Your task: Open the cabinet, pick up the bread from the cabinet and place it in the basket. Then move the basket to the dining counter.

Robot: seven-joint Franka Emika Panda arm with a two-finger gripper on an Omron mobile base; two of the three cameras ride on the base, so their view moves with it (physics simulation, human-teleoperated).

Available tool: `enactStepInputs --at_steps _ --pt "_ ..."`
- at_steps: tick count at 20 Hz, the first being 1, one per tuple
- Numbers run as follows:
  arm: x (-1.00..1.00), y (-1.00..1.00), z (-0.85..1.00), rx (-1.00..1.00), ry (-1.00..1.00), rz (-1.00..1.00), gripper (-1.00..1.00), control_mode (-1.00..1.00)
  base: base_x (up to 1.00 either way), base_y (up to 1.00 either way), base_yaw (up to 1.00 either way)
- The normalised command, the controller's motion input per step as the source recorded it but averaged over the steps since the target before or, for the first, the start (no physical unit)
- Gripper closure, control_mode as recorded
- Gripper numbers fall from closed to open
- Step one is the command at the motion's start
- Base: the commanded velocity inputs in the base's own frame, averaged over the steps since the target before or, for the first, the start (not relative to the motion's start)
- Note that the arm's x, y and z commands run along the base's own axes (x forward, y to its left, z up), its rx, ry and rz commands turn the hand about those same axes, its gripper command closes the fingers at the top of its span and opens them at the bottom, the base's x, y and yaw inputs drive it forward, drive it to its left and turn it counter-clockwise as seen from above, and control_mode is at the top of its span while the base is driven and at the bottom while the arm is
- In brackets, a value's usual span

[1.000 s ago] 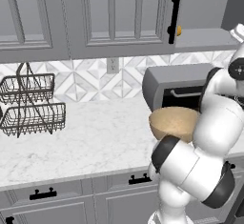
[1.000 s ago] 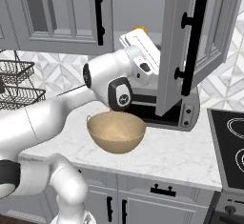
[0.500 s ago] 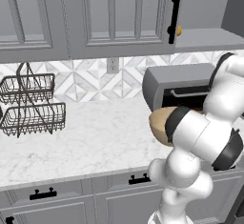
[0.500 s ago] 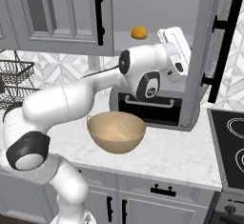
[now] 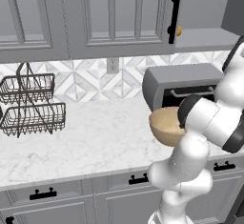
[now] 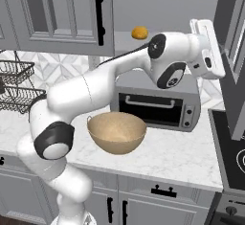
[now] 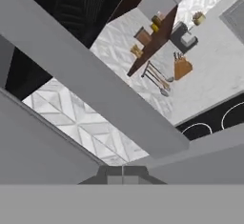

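The grey upper cabinet (image 6: 62, 13) stands open at its right bay, with its door (image 6: 235, 71) swung far out to the right. The bread (image 6: 139, 32), a small orange-yellow lump, lies on the open shelf; in the left base view the bread (image 5: 179, 30) peeks past a black bar handle (image 5: 175, 9). My gripper (image 6: 221, 60) is up beside the open door's edge, right of the bread, and its tips (image 7: 122, 174) look shut with nothing between them. The tan basket (image 6: 116, 132) rests on the marble counter under my arm, and the basket (image 5: 164, 125) is partly hidden by my elbow. The dining counter is out of view.
A grey toaster oven (image 6: 158, 105) stands behind the basket, under the open shelf. A black two-tier wire rack (image 5: 31, 106) sits at the counter's left. A black cooktop (image 6: 233, 159) lies at the right. Grey drawers (image 5: 138, 180) run below the counter.
The cabinet door has swung wider to the right and my hand has moved right with it, away from the bread. The basket has stayed in place.
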Motion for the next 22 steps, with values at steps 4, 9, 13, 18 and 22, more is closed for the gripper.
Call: enactStepInputs --at_steps 4,9,13,18,22 --pt "-0.73 1.00 0.21 0.00 0.03 0.22 1.00 -1.00 0.00 0.00 0.00" --pt "-0.38 1.00 0.51 0.00 0.20 0.36 1.00 -1.00 0.00 0.00 0.00" --pt "-0.28 1.00 0.58 -0.03 0.23 0.45 1.00 -1.00 0.00 0.00 0.00" --pt "-0.45 1.00 0.39 -0.07 0.18 0.44 1.00 -1.00 0.00 0.00 0.00" --pt "-0.22 1.00 0.00 -0.20 0.01 0.30 1.00 -1.00 0.00 0.00 0.00"
